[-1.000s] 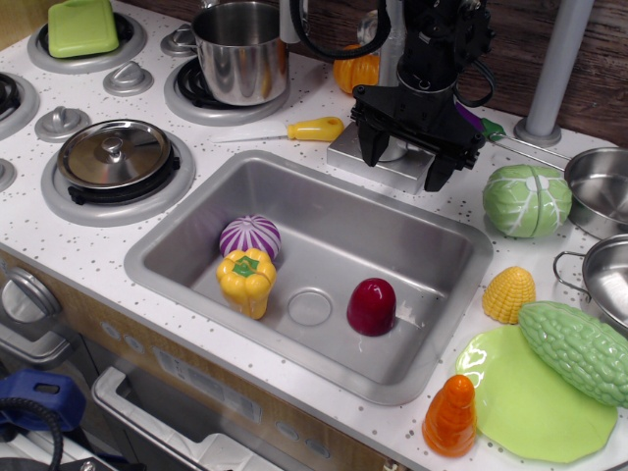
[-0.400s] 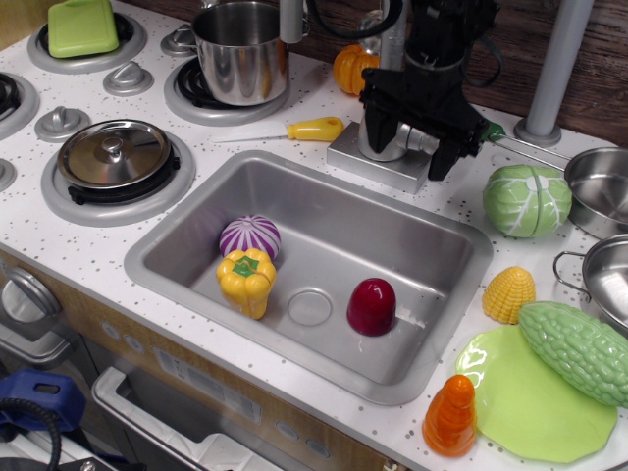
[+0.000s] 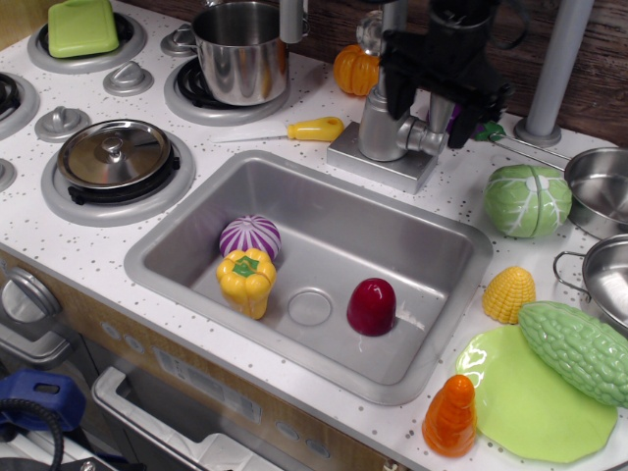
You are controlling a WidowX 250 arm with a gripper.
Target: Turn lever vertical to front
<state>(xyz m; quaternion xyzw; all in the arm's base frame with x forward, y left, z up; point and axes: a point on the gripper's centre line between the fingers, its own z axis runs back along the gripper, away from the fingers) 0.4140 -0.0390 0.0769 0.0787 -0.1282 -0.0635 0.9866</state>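
Note:
The chrome faucet body (image 3: 379,128) stands on its plate behind the sink (image 3: 196,211). A side stub (image 3: 418,137) points right from it, and the short silver lever (image 3: 439,114) rises upright from the stub. My black gripper (image 3: 430,108) hangs over the stub with its fingers spread. One finger (image 3: 398,96) is left of the lever and the other is to its right. The lever stands between them, and I cannot see either finger touching it. The top of the lever is hidden by the gripper.
A thick grey pole (image 3: 555,69) stands at the back right. An orange pumpkin (image 3: 353,69) and a yellow-handled knife (image 3: 312,129) lie left of the faucet. A green cabbage (image 3: 527,199) and steel pans (image 3: 601,186) are on the right. The sink holds a purple onion (image 3: 249,235), a yellow pepper (image 3: 245,281) and a red vegetable (image 3: 371,306).
My gripper has risen and shifted back and to the right, from low over the faucet's base plate to around the side stub. The faucet body has come into view.

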